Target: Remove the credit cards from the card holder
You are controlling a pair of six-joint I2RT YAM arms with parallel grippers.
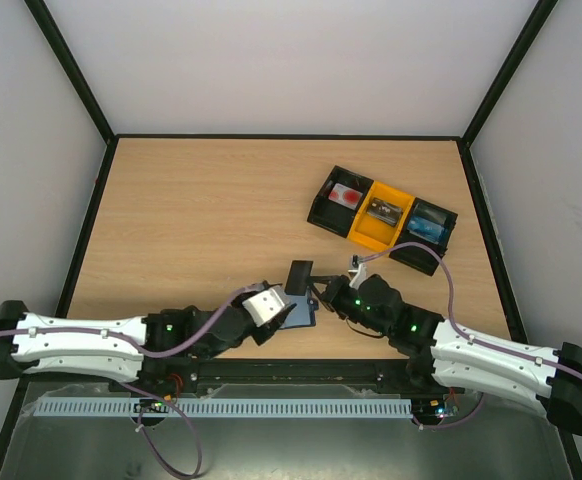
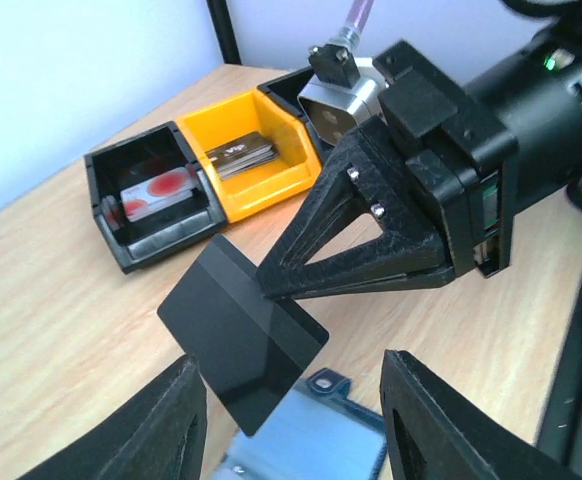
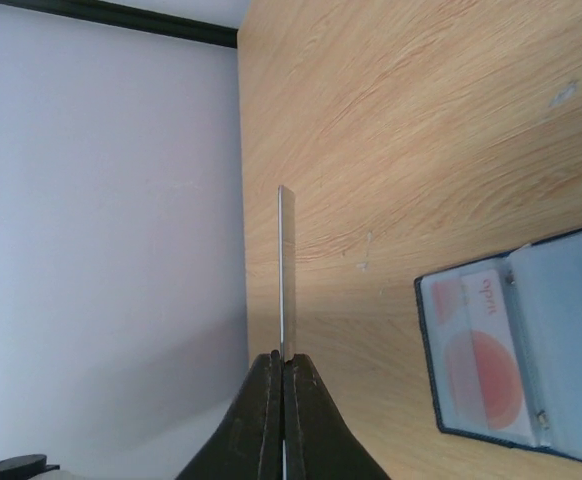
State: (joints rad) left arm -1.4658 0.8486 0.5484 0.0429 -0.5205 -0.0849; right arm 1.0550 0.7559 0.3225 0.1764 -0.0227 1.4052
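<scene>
fingers of the left gripper (image 2: 293, 405) spread wide, empty, over the open navy-blue folding card holder (image 3: 561, 330) – a pinkish-white card with a red spot (image 3: 476, 362) sits in its pocket. black plastic card (image 2: 236, 340) juts straight out from the right gripper's (image 3: 283, 362) pinch, clear of the light wooden table (image 1: 191, 220) – pale walls (image 1: 291, 60) around.

Tray (image 1: 368, 238) stands beyond right gripper (image 3: 283, 360); table's (image 1: 191, 210) left seemingly open

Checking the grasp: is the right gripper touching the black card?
Touching. The right wrist view shows the right gripper shut on the black card, seen edge-on.
</scene>
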